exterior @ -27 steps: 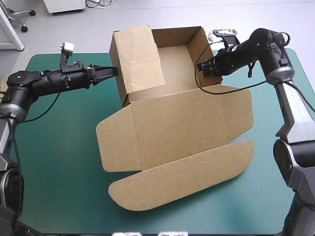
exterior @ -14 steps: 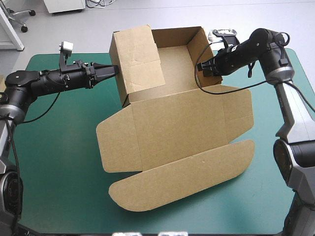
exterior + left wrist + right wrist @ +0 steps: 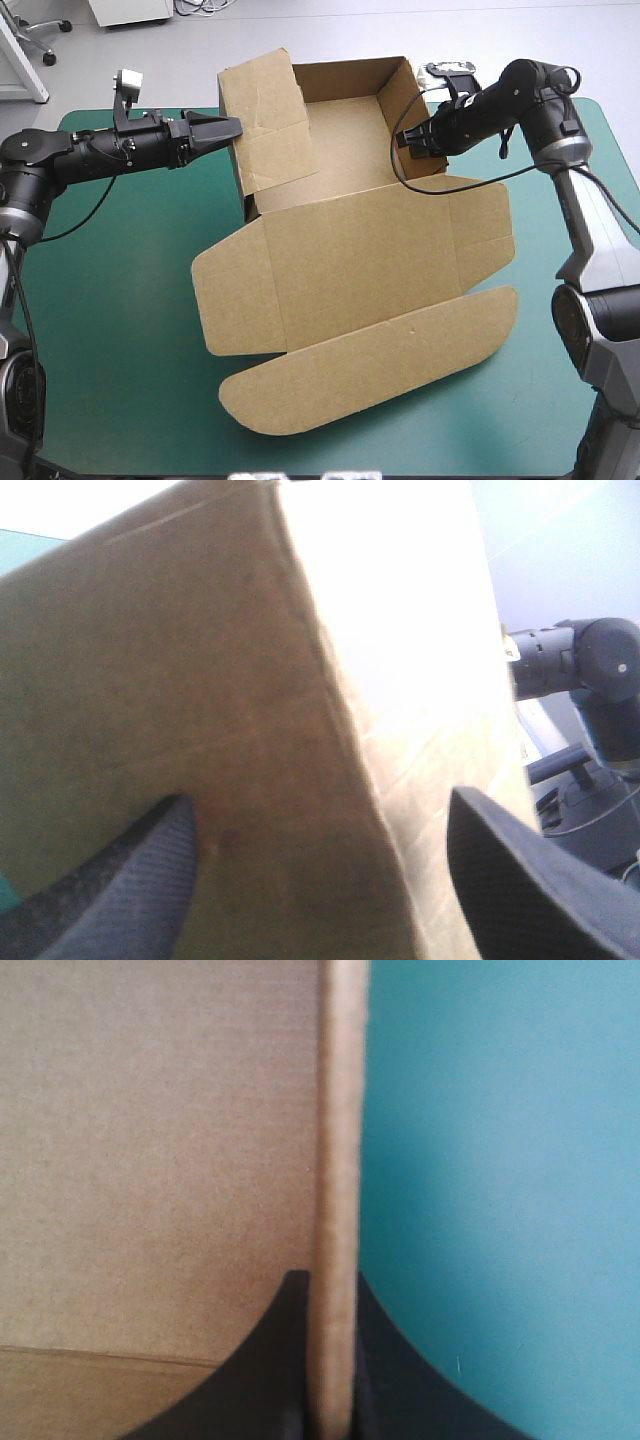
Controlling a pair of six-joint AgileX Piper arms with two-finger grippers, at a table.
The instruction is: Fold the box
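Relative to the earlier frame, the left tool [image 3: 222, 130] is sitting higher and nearer the bench's far edge, and the left wall panel of the box [image 3: 350, 270] has shifted with it. The box is lying at the middle of the bench, on the teal-green cover [image 3: 120, 330]. Its far part is standing up as an open tray, and its lid and flaps are lying flat toward the near edge.

In the left wrist view, the left tool [image 3: 320, 796] is holding its black fingers [image 3: 120, 890] spread wide, straddling a folded corner of the box [image 3: 250, 710].

The right tool [image 3: 410, 140] is pinching the tray's right wall. In the right wrist view, the right tool [image 3: 335, 1278] is pressing all but together on the upright board edge, with the box [image 3: 150, 1160] to one side and the teal-green cover [image 3: 500, 1160] to the other.
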